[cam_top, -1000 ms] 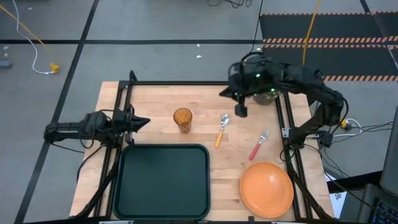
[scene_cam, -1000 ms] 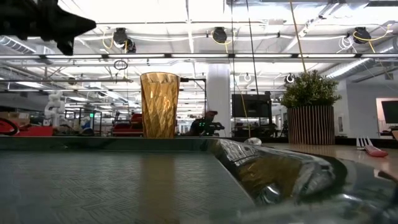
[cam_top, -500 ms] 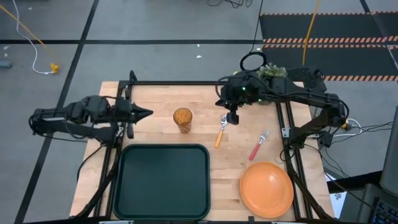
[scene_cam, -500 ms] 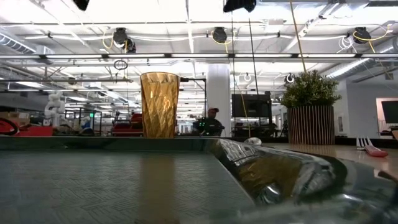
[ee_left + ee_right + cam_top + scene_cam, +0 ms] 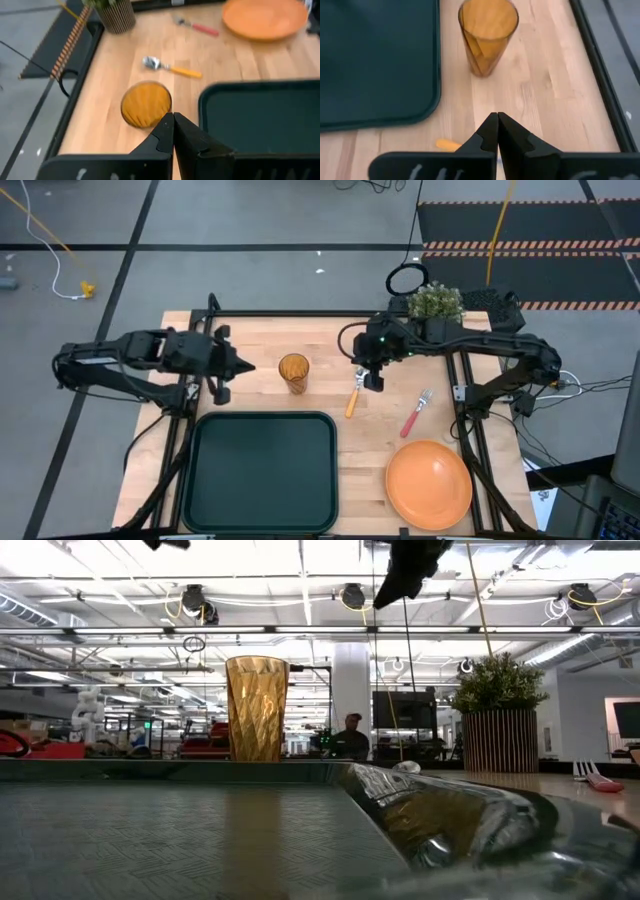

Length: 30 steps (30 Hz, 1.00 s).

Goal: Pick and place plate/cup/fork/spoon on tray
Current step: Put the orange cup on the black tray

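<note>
The amber cup [image 5: 293, 372] stands upright on its base on the wooden table, beyond the tray's far edge. The dark tray [image 5: 262, 470] lies at the near left. The spoon [image 5: 355, 390] with an orange handle and the fork [image 5: 416, 413] with a red handle lie flat to the cup's right. The orange plate [image 5: 429, 484] lies at the near right. My left gripper [image 5: 245, 366] is shut and empty, raised left of the cup [image 5: 146, 104]. My right gripper [image 5: 371, 378] is shut and empty, raised over the spoon's bowl end; its handle [image 5: 447, 145] shows below the fingers.
A potted green plant [image 5: 436, 302] stands at the table's far right corner, behind my right arm. Black frame rails [image 5: 300, 314] run along the table's far edge and sides. Bare wood lies between the tray and the plate.
My left gripper has risen and gone toward the table's right, nearer the cup. My right gripper has come down above the spoon's bowl. Nothing on the table has moved.
</note>
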Motion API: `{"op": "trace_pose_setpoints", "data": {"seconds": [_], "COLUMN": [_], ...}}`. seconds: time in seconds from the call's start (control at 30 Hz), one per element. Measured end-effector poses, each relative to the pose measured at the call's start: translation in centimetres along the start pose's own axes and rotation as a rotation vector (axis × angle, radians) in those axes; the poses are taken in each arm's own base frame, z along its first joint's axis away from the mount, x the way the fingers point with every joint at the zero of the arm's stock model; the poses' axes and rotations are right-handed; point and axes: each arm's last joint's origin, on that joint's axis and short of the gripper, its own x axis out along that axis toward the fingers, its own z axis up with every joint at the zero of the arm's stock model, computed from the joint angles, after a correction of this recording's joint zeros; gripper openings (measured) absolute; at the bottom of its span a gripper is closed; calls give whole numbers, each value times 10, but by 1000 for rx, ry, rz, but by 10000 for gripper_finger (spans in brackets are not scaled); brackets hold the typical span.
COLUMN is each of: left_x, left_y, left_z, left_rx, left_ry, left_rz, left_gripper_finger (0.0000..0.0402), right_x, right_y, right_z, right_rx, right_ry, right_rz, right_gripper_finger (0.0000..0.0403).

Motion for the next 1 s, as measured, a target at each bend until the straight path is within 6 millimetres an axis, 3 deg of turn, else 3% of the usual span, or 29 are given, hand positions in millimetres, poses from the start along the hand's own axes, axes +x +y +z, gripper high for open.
{"op": "trace_pose_setpoints", "data": {"seconds": [0.37,0.73,1.0], "left_x": [32,44,45], "left_y": [-5,-7,-8], "left_z": [-17,-26,-28], "left_rx": [-8,-20,-32], "left_ry": [14,3,16], "left_rz": [90,112,111], "left_gripper_finger": [6,6,6], "right_x": [57,101,104], "right_y": [-5,10,24], "right_z": [21,56,68], "right_rx": [-203,-474,-528], "right_ry": [90,47,-120], "right_rz": [-59,-13,162], "right_gripper_finger": [14,119,179]}}
